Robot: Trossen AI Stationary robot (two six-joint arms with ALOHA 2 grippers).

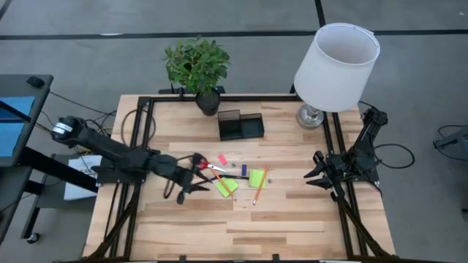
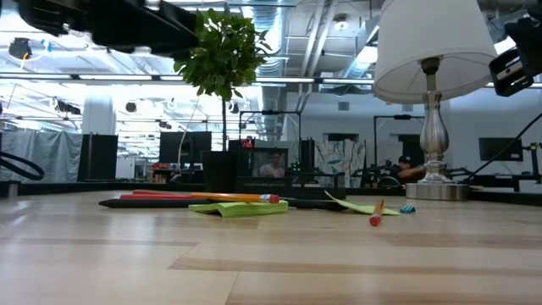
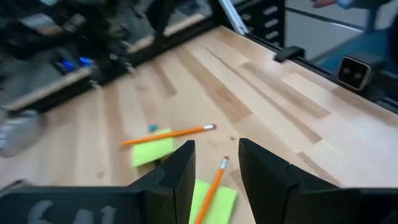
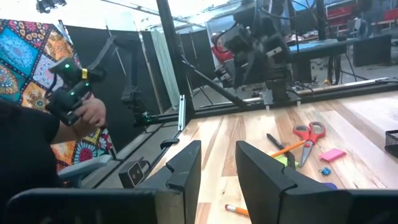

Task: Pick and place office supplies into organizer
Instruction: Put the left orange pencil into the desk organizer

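The supplies lie loose at mid-table: red-handled scissors (image 1: 213, 166), a pink piece (image 1: 222, 158), a blue piece (image 1: 244, 169), a black pen (image 1: 235, 176), two lime-green pads (image 1: 225, 188) (image 1: 256, 177) and orange pencils (image 1: 259, 187). The dark organizer (image 1: 240, 126) stands behind them toward the far edge. My left gripper (image 1: 199, 174) hangs open just left of the scissors; in its wrist view the left gripper (image 3: 214, 168) shows a pencil (image 3: 213, 186) lying across a pad (image 3: 214, 200) beyond the fingers. My right gripper (image 1: 316, 172) waits open near the right edge.
A potted plant (image 1: 197, 69) stands at the far edge beside the organizer, and a lamp with a white shade (image 1: 335, 67) occupies the far right corner. Black frame rails (image 1: 146, 139) border the table. A person's hand (image 4: 93, 115) with a device shows beyond the near side.
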